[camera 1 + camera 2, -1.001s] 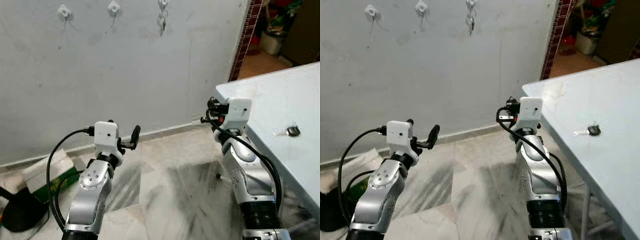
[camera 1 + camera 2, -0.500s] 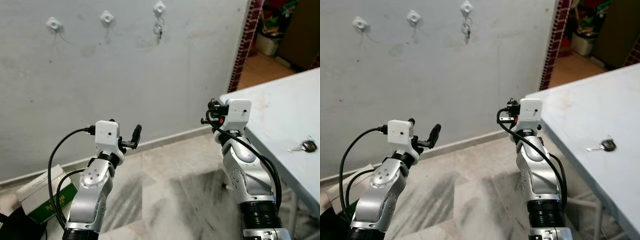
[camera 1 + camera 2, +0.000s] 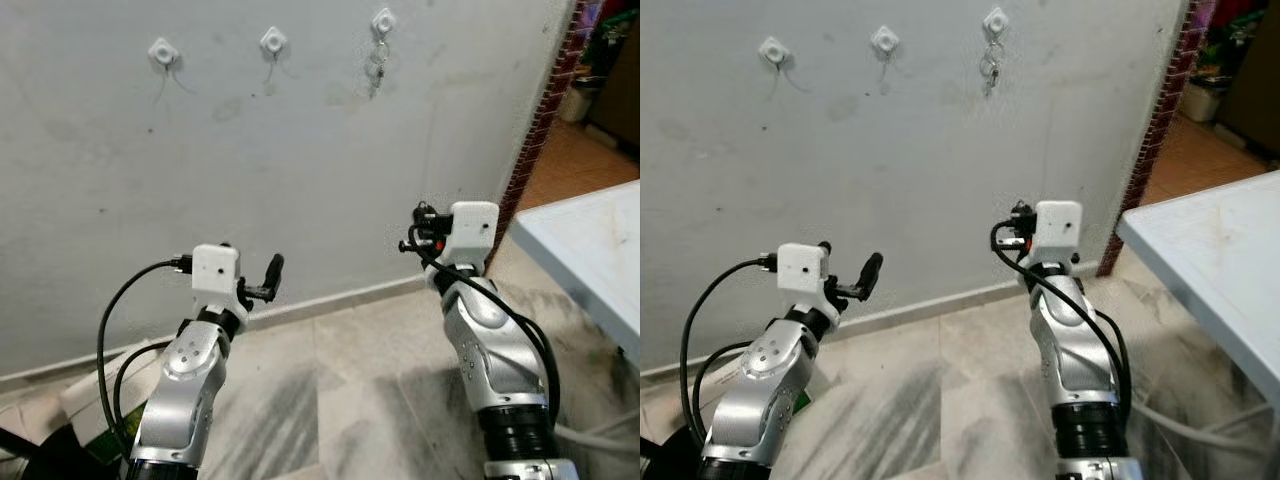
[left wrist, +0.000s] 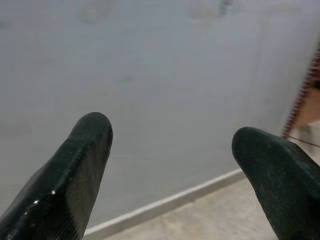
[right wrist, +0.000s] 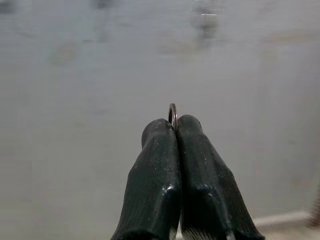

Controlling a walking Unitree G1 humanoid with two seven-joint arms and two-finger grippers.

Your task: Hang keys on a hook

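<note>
1. Facing a grey plastered wall (image 3: 300, 150), both silver arms are raised in the lower half of the frame, the left claw (image 4: 170, 165) at lower left and the right claw (image 5: 173, 125) right of centre.
2. Three white hooks sit in a row along the top of the frame: the left hook (image 3: 161, 50), the middle hook (image 3: 273, 41) and the right hook (image 3: 383, 20). A set of keys (image 3: 376, 65) hangs from the right hook, flat against the wall; the other two carry nothing that can be made out.
3. At lower left on the floor lies a white and green box (image 3: 95, 420), partly hidden by the left arm and its black cable; what it holds cannot be told.
4. The right wrist view shows what the eye views do not: the right claw's fingers (image 5: 155, 170) are pressed together with a thin metal key ring (image 5: 172, 114) pinched between the tips, its top arc standing just above them.
5. The left wrist view shows the left claw spread wide, its fingers (image 4: 75, 165) well apart with bare wall and skirting between them.
6. The floor (image 3: 350, 400) is pale streaked marble tile. A light blue tabletop (image 3: 590, 250) juts in at the right edge, and a brick-patterned door edge (image 3: 545, 110) runs down the upper right.
</note>
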